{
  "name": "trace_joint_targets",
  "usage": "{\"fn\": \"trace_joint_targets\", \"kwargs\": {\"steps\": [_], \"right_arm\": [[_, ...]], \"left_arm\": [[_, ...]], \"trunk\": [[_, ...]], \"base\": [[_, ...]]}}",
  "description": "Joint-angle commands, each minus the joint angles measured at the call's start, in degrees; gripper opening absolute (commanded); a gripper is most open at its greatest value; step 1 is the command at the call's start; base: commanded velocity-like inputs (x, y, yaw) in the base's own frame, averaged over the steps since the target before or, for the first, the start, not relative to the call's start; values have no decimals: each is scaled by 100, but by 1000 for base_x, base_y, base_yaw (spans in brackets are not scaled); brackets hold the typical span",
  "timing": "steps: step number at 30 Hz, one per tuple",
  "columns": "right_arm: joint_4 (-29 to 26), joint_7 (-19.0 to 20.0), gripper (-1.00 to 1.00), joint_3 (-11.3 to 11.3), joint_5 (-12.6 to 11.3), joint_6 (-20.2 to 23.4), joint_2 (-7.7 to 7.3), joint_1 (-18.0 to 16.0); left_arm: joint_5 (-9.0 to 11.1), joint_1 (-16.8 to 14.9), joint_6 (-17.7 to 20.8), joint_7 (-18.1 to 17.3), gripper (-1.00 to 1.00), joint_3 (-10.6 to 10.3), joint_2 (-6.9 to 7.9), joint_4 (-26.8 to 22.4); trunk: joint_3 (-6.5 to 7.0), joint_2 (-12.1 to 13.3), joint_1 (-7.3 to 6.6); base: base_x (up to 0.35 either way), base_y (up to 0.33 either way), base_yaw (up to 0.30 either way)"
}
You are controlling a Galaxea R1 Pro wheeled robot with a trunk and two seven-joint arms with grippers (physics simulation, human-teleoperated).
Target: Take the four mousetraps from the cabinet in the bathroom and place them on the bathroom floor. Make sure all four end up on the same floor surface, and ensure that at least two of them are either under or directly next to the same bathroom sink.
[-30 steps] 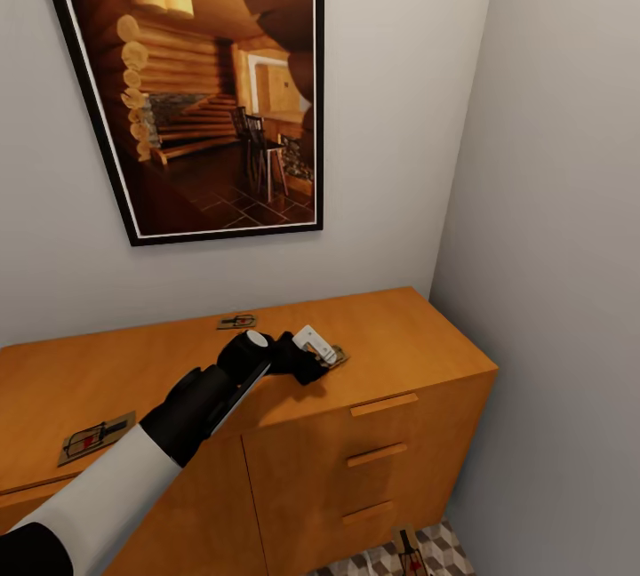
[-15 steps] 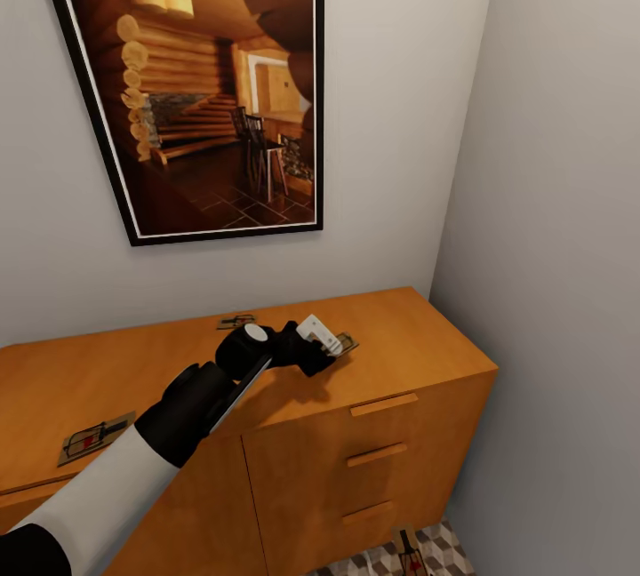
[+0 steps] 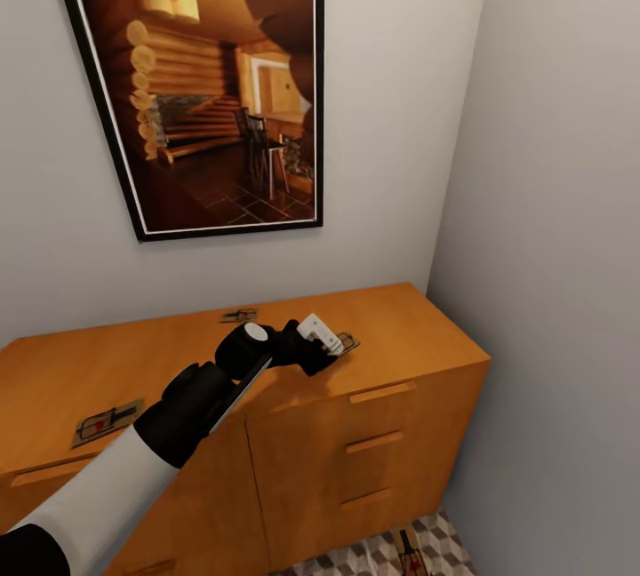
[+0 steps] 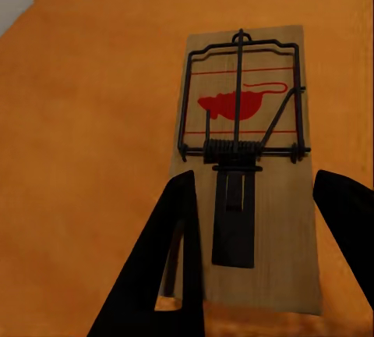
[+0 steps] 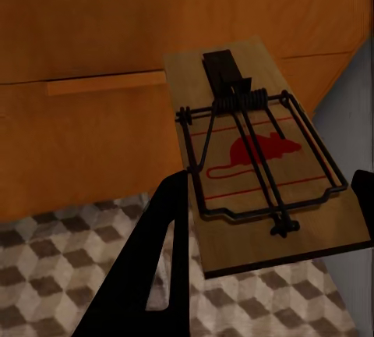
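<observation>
The orange-brown cabinet stands against the wall. My left gripper reaches over its top and is shut on a mousetrap, a tan board with dark wire and a red mouse mark, its fingers pressing both long edges. Two more mousetraps lie flat on the cabinet top. My right gripper is shut on another mousetrap, held above the cube-patterned bathroom floor in front of the drawers. That trap also appears low by the cabinet's foot. The sink is out of view.
A large black-framed picture hangs above the cabinet. A grey side wall closes the corner just right of the cabinet. Drawer fronts with slim bar handles face me.
My left gripper and its mousetrap rose slightly and moved back over the cabinet top. The whole head view has since shifted a little, so the camera moved.
</observation>
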Motion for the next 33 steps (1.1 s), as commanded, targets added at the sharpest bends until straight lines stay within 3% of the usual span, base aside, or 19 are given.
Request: {"fn": "trace_joint_targets", "kwargs": {"steps": [1,33], "right_arm": [[5,-56,-100,10,43,1,2,-4],[5,-56,-100,10,43,1,2,-5]], "left_arm": [[-5,-6,24,-13,-100,-7,4,-1],[4,-6,18,-13,-100,-14,21,89]], "trunk": [[-6,-4,-4],[-6,-4,-4]], "base": [[-318,0,0],[-335,0,0]]}}
